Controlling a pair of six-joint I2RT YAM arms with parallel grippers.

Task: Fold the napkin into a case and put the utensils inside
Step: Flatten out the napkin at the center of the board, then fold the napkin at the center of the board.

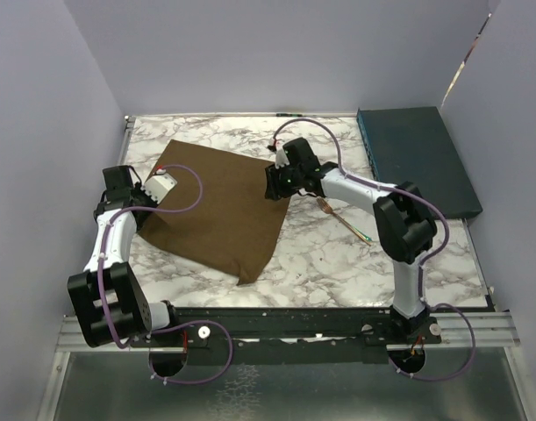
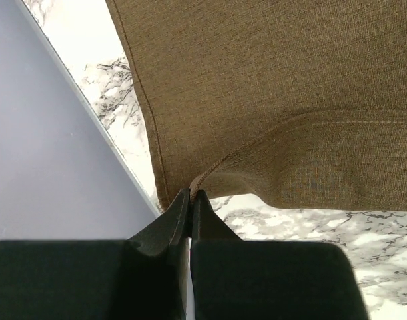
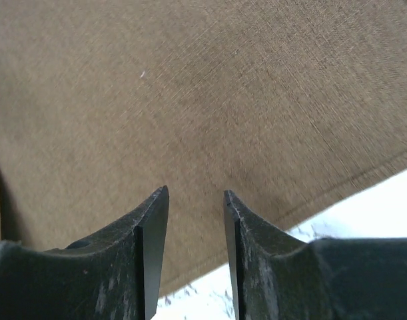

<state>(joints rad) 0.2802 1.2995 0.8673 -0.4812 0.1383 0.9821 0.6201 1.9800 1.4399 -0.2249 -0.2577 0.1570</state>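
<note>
The brown napkin (image 1: 219, 215) lies spread on the marble table, left of centre, and is not folded into a case. My left gripper (image 1: 165, 198) is at the napkin's left side. In the left wrist view it (image 2: 192, 192) is shut on a hemmed edge of the napkin (image 2: 270, 87), which is pulled up into a fold there. My right gripper (image 1: 274, 188) is over the napkin's right edge. In the right wrist view it (image 3: 196, 197) is open and empty just above the napkin (image 3: 190, 93). The copper fork (image 1: 345, 221) lies on the table, right of the napkin and under the right arm.
A dark teal flat box (image 1: 417, 158) lies at the back right. Grey walls close in the table on the left, back and right. The left wall (image 2: 50, 153) is close beside my left gripper. The black arm rail (image 1: 285, 320) runs along the near edge.
</note>
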